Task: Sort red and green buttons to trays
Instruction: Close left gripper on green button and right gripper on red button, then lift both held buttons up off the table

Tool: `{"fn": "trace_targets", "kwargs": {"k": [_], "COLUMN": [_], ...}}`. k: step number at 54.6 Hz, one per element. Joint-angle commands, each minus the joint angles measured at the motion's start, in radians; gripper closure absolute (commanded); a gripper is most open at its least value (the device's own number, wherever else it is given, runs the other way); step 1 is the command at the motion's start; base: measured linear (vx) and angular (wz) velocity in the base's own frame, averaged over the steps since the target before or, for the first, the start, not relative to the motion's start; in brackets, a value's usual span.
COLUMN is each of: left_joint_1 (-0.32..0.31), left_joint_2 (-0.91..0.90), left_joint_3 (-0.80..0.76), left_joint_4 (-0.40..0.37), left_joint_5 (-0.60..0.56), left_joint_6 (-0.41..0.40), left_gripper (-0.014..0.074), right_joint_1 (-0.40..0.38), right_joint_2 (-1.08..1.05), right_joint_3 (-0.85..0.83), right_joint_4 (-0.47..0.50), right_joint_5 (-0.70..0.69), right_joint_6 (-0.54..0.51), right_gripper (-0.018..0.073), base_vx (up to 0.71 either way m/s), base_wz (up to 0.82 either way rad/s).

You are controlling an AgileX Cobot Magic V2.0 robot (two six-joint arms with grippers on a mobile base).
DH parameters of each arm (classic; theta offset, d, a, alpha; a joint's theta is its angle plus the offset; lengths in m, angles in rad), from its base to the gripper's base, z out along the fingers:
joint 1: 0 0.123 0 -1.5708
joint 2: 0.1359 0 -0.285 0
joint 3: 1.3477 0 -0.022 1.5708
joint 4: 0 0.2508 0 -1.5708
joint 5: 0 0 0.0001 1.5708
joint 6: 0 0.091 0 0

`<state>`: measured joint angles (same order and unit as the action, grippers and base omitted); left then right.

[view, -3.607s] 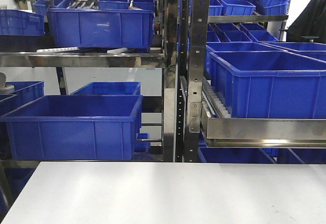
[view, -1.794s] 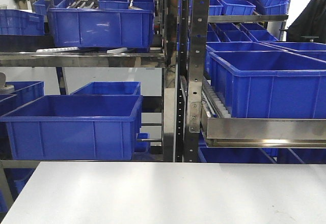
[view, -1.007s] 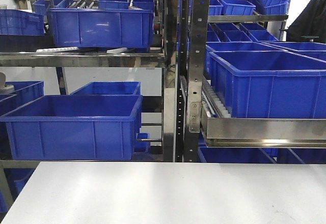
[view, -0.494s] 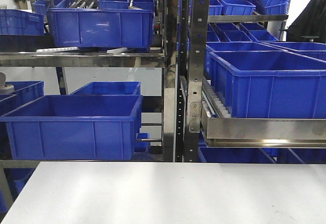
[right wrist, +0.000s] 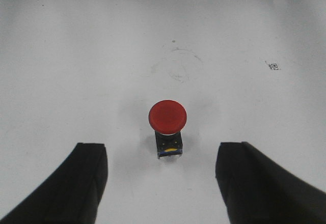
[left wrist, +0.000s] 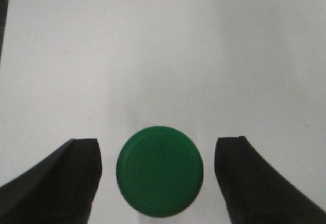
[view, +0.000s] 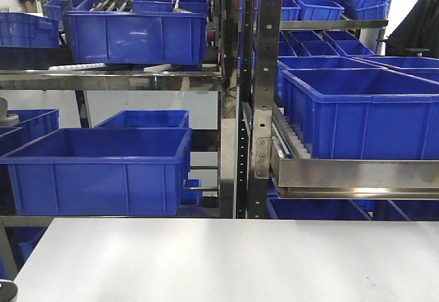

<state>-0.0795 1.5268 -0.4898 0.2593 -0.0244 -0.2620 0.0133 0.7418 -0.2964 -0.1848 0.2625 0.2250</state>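
Newly edging into the front view: my left arm (view: 5, 292). Left gripper (left wrist: 158, 148), released, straddles the green button (left wrist: 160, 175); right gripper (right wrist: 162, 151), released, faces the red button (right wrist: 167, 116). Nothing sorted yet.

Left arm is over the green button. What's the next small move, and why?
Probably ease the left gripper straight down. Its jaws stand open on either side of the green button, with the cap centred and clear gaps on both sides. It needs no sideways correction, only depth before closing.
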Motion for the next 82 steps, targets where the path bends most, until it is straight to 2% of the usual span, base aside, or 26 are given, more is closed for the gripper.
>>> {"fn": "trace_targets", "kwargs": {"k": [1, 12, 26, 37, 42, 51, 56, 66, 74, 82], "left_joint_1": [-0.006, -0.006, -0.006, -0.006, -0.006, -0.006, -0.006, -0.006, -0.006, -0.006], "left_joint_2": [0.013, 0.092, 0.112, 0.112, 0.112, 0.112, 0.112, 0.111, 0.098, 0.046], "left_joint_3": [-0.027, -0.027, -0.027, -0.027, -0.027, -0.027, -0.027, -0.027, -0.041, -0.061], "left_joint_4": [-0.004, -0.003, -0.004, -0.004, -0.003, -0.004, -0.004, -0.004, -0.004, -0.001], "left_joint_5": [-0.083, -0.235, -0.146, -0.167, -0.170, -0.160, -0.133, -0.098, -0.085, -0.040], "left_joint_6": [-0.005, 0.001, -0.009, 0.001, 0.002, 0.001, 0.001, 0.001, 0.001, 0.002], "left_gripper": [0.0003, 0.0003, 0.0003, 0.0007, 0.0037, 0.0145, 0.0231, 0.0440, 0.0586, 0.0604], "right_joint_1": [-0.005, -0.005, -0.005, -0.005, -0.005, -0.005, -0.005, -0.005, -0.005, -0.005], "right_joint_2": [0.000, 0.000, 0.000, 0.000, 0.000, 0.000, 0.000, 0.040, 0.147, 0.285], "right_joint_3": [-0.035, -0.035, -0.035, -0.035, -0.035, -0.035, -0.035, -0.072, -0.199, -0.347], "right_joint_4": [-0.007, -0.008, -0.008, -0.007, -0.007, -0.001, 0.036, 0.078, 0.072, 0.069], "right_joint_5": [-0.066, -0.066, -0.066, -0.066, -0.067, -0.061, -0.025, 0.130, 0.249, 0.340], "right_joint_6": [0.000, 0.000, 0.000, 0.000, 0.000, 0.004, 0.014, 0.014, 0.014, 0.002], "right_gripper": [0.0040, 0.0041, 0.0041, 0.0041, 0.0041, 0.0041, 0.0041, 0.0047, 0.0047, 0.0047], "base_vx": [0.00, 0.00, 0.00, 0.00, 0.00, 0.00, 0.00, 0.00, 0.00, 0.00], "base_wz": [0.00, 0.00, 0.00, 0.00, 0.00, 0.00, 0.00, 0.00, 0.00, 0.00]}}
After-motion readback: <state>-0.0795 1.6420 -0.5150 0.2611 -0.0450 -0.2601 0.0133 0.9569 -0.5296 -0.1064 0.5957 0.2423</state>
